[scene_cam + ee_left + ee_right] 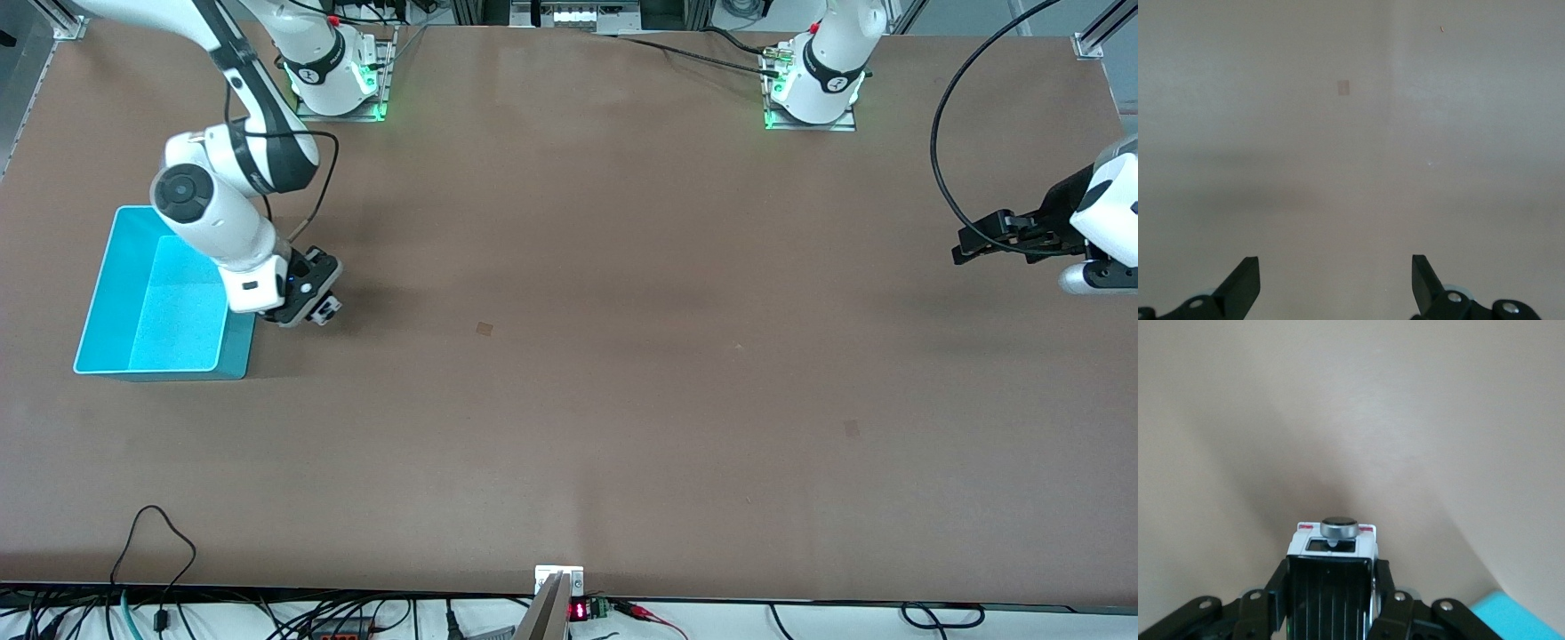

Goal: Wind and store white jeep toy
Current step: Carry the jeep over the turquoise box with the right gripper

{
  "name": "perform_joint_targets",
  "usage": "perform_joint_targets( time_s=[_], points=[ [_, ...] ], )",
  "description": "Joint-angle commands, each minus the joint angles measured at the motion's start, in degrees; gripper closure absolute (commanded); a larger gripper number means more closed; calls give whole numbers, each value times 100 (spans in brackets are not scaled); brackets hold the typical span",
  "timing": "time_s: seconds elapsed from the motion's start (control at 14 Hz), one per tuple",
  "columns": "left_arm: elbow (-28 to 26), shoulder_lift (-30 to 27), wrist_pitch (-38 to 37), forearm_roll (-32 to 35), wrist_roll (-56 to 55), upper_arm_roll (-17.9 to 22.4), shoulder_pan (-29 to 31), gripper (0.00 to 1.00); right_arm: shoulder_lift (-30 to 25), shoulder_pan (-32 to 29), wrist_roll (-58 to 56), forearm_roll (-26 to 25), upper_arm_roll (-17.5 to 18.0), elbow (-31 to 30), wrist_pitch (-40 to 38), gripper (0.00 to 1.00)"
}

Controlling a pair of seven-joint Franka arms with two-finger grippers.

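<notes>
The white jeep toy [1331, 563], with a black ribbed roof and a grey spare wheel at its end, sits between the fingers [1381, 580] of my right gripper [1330, 577], which is shut on its sides. In the front view the right gripper [322, 308] hangs well over the table beside the teal bin [93, 293], at the bin's side toward the table's middle, and a bit of the toy [331, 308] shows at its tip. One corner of the bin [1511, 617] shows in the right wrist view. My left gripper [965, 244] waits open at the left arm's end of the table, with nothing between its jaws [1336, 273].
The teal bin has nothing visible in it. Small tape patches lie on the brown table [484, 328] [852, 428], and one patch [1343, 87] shows under the left wrist. Cables [160, 551] run along the table's front edge.
</notes>
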Motion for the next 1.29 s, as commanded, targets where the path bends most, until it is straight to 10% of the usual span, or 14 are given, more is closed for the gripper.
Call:
perform_joint_targets(
  time_s=[0.0,0.43,1.21],
  points=[
    [-65,-114,-12,57,102,-38,65,0,-143,139,692,26,-170,815,-976,100],
    [-56,-105,14,57,102,-38,65,0,-196,148,1000,201,-1549,1115,-1285,100],
    [-38,-105,67,48,102,-38,57,0,287,34,2724,228,-2236,651,-962,98]
  ],
)
